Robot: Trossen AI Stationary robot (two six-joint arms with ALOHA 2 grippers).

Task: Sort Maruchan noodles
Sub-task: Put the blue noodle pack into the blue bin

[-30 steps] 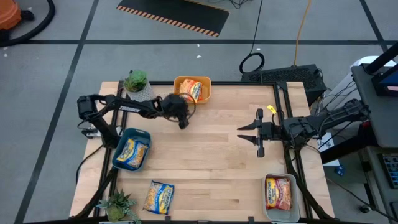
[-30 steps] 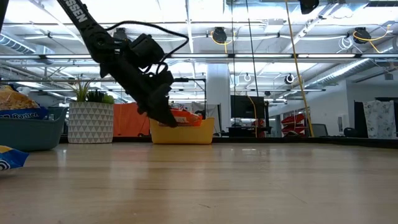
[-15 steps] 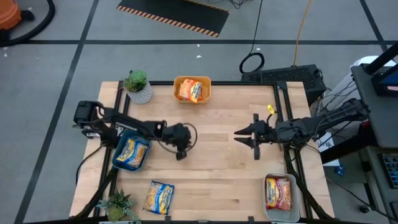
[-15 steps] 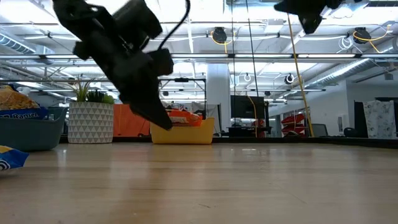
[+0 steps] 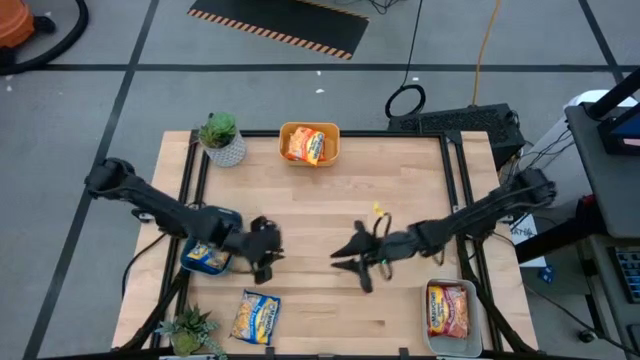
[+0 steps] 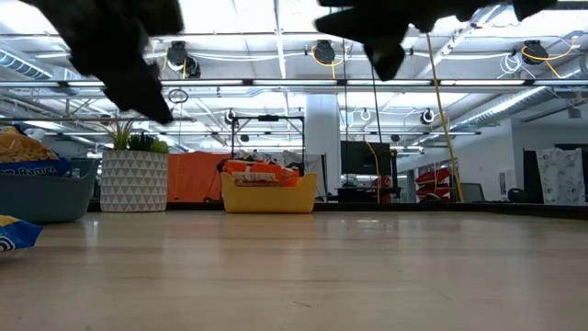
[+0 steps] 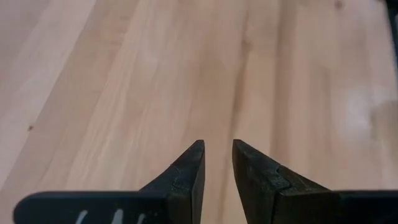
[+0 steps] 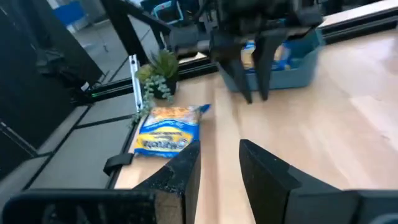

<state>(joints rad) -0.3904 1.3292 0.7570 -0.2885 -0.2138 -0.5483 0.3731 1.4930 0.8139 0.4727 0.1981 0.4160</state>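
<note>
While one packet waits loose near the desk's front edge, both arms hang over bare wood.

Desk [image 5: 400,190]: pale wooden top, bins at its edges, a potted plant [image 5: 220,138] at the back left corner.
Blue bin [image 5: 208,254]: left side, holding blue-and-yellow Maruchan noodles.
Yellow bin [image 5: 309,144]: back edge, an orange packet inside.
Clear bin [image 5: 448,314]: front right corner, a red packet lying in it.
Loose packet [image 5: 256,316]: flat on the desk near the front left, blue and yellow, apart from every bin; also visible in the right wrist view [image 8: 168,129].
Left claw [image 5: 263,266]: just beside the blue bin and near the loose packet, fingers a narrow gap apart with nothing between them [image 7: 216,163].
Right claw [image 5: 352,265]: mid-desk, pointing toward the left side, fingers slightly apart and empty [image 8: 219,158].
Handling, as a judgement: light, crinkly wrapper likely slick, with a brittle noodle block inside; a pinch across a short edge or the sealed crimp looks safest, squeezing gently so the block does not crack.
</note>
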